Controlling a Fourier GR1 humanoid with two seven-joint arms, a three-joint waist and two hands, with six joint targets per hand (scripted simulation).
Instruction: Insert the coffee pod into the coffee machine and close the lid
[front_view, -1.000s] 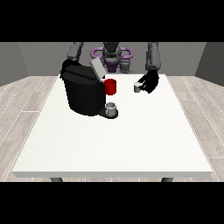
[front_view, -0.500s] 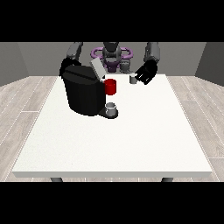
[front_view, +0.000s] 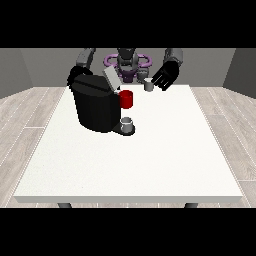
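Pod carried toward the coffee machine (front_view: 96, 105)

The hand at the view's right (front_view: 165, 76) pinches the coffee pod (front_view: 148, 86) right of the machine; it should travel level, then descend squarely beneath the raised lid (front_view: 111, 78).

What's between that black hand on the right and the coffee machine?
In the front view, a small grey pod sits by the hand; then a red mug right beside the machine.

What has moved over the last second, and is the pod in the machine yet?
The robot hand at the view's right carried the coffee pod up and toward the coffee machine. The pod is not in yet. The machine, its raised lid and the cup stayed put.
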